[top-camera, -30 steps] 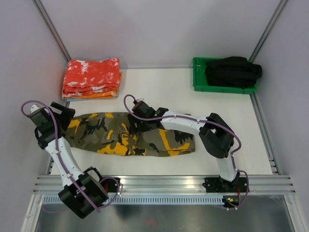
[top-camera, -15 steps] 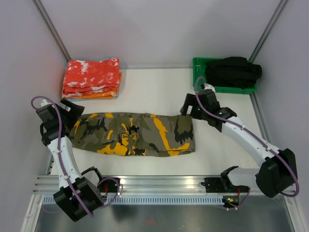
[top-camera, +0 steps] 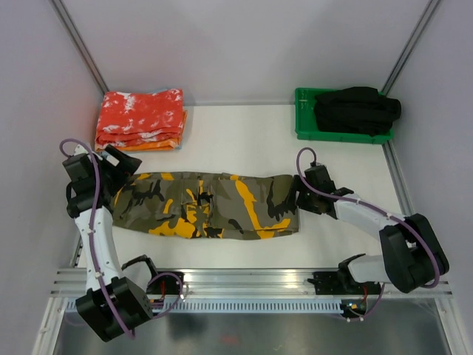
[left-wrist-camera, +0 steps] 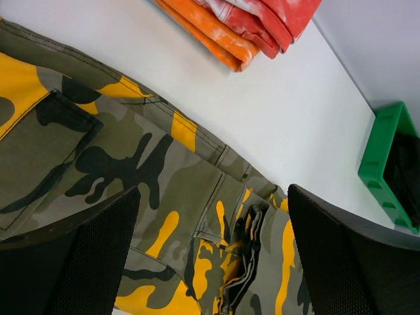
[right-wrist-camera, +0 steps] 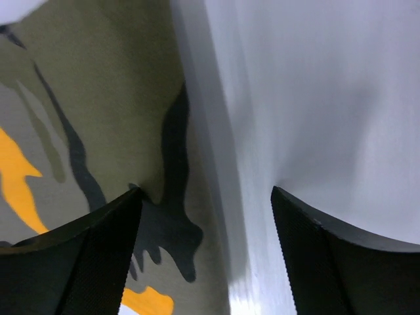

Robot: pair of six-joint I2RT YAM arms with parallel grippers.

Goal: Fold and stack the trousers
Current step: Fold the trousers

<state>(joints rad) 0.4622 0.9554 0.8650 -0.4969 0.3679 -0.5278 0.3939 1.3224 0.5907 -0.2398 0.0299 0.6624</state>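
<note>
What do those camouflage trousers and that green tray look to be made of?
The trousers: matte woven cloth, probably cotton twill, judging by stitched seams and pockets. The green tray: seemingly hard moulded plastic, with a smooth, evenly coloured rim.

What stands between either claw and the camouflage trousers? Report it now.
Nothing visible does. The left claw is open right over the trousers' left end. The right claw is open astride their right edge, one side over cloth, the other over bare table.
</note>
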